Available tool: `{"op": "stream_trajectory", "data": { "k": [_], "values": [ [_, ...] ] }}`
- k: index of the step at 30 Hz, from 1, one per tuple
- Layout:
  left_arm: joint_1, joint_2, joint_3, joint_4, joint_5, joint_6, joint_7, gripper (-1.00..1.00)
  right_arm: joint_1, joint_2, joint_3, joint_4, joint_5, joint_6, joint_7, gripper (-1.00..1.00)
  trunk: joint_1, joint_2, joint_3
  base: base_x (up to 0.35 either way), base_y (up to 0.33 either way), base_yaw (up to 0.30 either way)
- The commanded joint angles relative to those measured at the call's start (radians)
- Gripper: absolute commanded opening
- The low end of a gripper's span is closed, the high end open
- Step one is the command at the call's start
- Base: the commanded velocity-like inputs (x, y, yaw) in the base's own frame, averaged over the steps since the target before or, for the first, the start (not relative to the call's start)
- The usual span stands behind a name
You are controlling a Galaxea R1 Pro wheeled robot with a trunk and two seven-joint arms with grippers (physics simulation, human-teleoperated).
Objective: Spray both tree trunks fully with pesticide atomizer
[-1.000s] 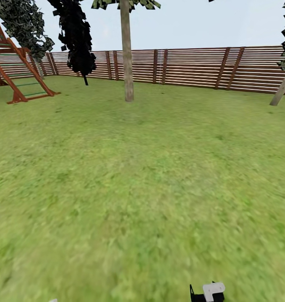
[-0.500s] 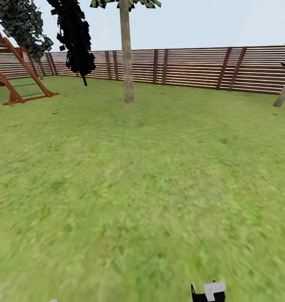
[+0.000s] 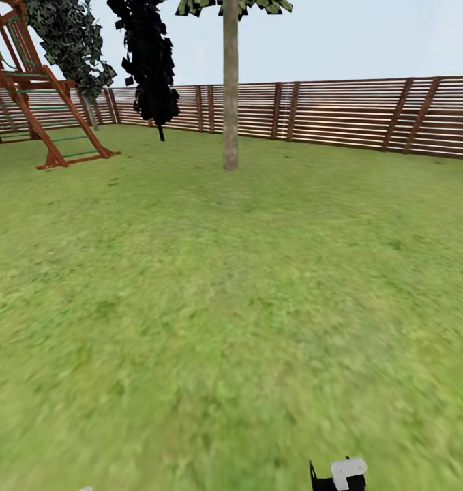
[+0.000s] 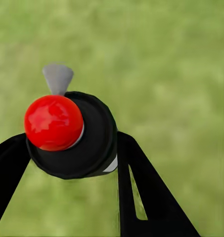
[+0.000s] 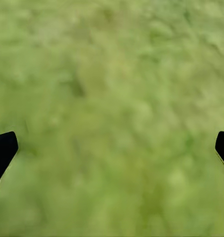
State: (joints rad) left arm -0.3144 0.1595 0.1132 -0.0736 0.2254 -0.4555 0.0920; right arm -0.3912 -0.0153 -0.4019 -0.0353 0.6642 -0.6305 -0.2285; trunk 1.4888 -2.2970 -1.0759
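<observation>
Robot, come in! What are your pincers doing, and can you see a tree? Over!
Left pincer shut on atomizer, red-topped. Right pincer open over grass. Tree trunk ahead by the fence, nothing in between.

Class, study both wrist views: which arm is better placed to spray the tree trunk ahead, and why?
Left. The left gripper is shut on the black sprayer with the red top. The right gripper is open over grass, holding nothing. The trunk stands ahead.

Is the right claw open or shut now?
Open. In the right wrist view its two black fingertips sit far apart at opposite edges, with only grass between them.
</observation>
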Motion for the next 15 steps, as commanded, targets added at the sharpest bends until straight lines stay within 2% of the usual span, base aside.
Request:
{"op": "stream_trajectory", "data": {
  "k": [1,15],
  "values": [
    [0.000,0.000,0.000,0.000,0.000,0.000,0.000,-1.00,0.000,0.000,0.000,0.000,0.000,0.000,0.000,1.00,0.000,0.000,0.000,0.339,0.000,0.059],
    [0.000,0.000,0.000,0.001,0.000,0.001,0.000,-1.00,0.000,0.000,0.000,0.000,0.000,0.000,0.000,1.00,0.000,0.000,0.001,0.339,0.000,0.004]
  ]
}}
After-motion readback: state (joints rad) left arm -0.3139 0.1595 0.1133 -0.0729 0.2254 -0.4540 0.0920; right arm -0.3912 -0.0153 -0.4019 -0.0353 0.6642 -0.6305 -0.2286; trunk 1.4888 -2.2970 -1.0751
